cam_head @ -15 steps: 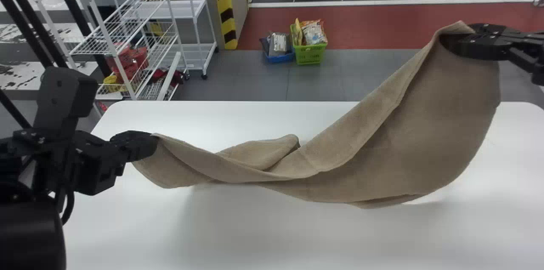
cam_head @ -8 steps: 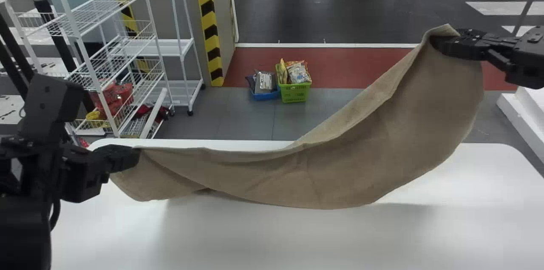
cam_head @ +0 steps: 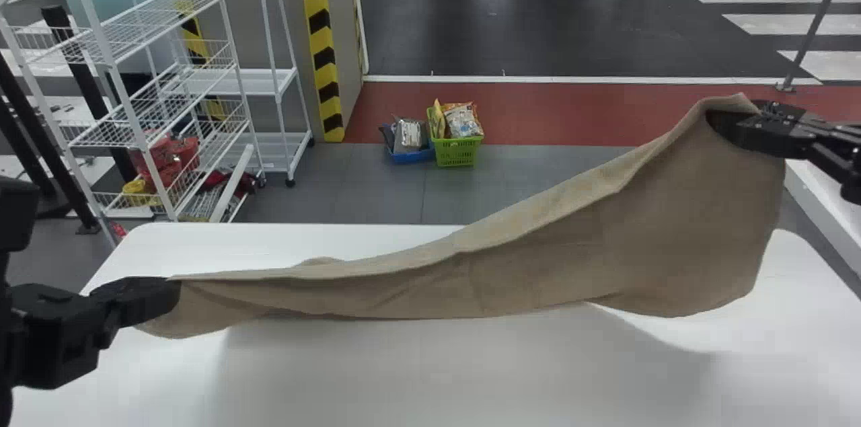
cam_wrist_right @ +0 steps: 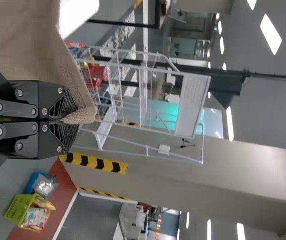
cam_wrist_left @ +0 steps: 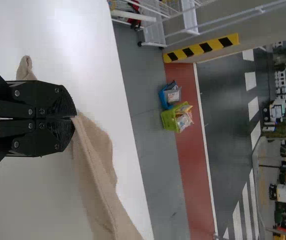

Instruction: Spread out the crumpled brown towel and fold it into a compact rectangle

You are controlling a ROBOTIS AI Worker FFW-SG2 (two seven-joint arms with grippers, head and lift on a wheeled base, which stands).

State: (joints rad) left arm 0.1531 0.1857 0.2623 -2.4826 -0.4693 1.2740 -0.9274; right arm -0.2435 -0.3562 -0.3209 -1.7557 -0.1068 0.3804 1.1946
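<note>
Towel (cam_head: 538, 265) hung over the tabletop (cam_head: 403, 380), right end higher | left gripper (cam_head: 173, 295) was low at the left, jaws clenched on one end | right gripper (cam_head: 723, 124) was raised, jaws clenched on the other

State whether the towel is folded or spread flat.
Neither: the towel hangs in a sagging, creased band between the left gripper and the right gripper, over the table.

White wire rack (cam_head: 138, 27) at left, red items (cam_head: 169, 159) low inside. Yellow-black striped strip (cam_head: 325, 70) on wall corner. Green basket (cam_head: 456, 153) holding packets (cam_head: 463, 122), blue bin (cam_head: 412, 157) beside it. Red floor band (cam_head: 551, 111) behind.
</note>
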